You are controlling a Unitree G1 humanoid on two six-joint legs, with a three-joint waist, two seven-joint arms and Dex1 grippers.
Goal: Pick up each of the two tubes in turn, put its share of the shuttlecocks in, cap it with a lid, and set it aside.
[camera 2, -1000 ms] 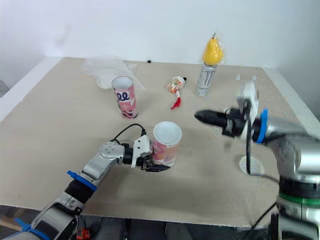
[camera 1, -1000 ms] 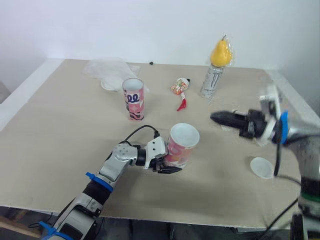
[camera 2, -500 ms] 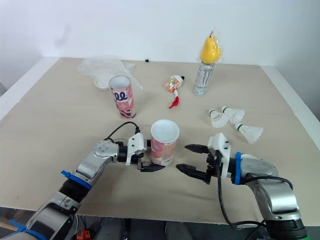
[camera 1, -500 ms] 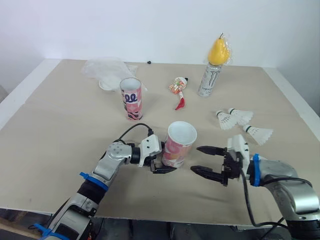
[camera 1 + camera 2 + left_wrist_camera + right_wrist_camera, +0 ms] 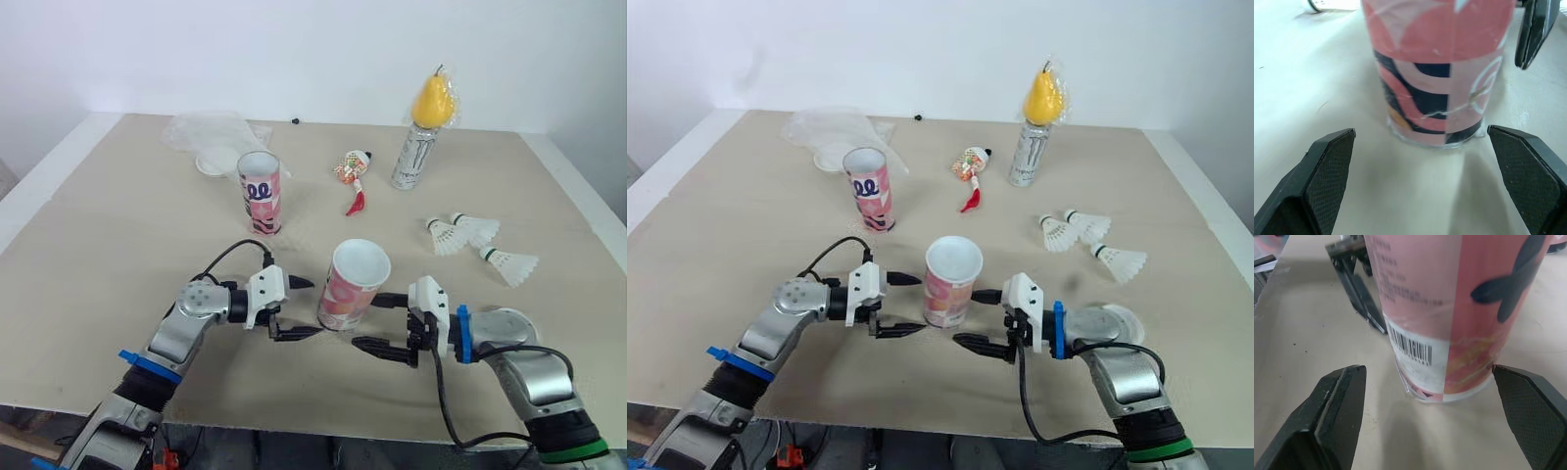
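A pink patterned tube [image 5: 351, 289] stands open-topped on the table near the front. My left gripper [image 5: 310, 308] is open just to its left, its fingertips [image 5: 1332, 161] short of the tube's base [image 5: 1437, 73]. From the right, my open right gripper [image 5: 370, 321] faces the same tube [image 5: 1449, 308] without touching it. A second pink tube [image 5: 261, 193] stands upright farther back on the left. Three white shuttlecocks [image 5: 475, 235] lie at the right. One white lid [image 5: 1120, 321] lies by my right forearm, and another lid [image 5: 212, 160] sits at the back left.
A drink can [image 5: 412, 157] with a yellow pear [image 5: 432, 101] on top stands at the back. A small patterned ornament with a red tassel lies to the left of it. Crumpled clear plastic [image 5: 211, 132] covers the back left corner.
My right arm swung in from the right, opened, and now sits beside the near tube. My left gripper drew back left off that tube. The camera shifted slightly.
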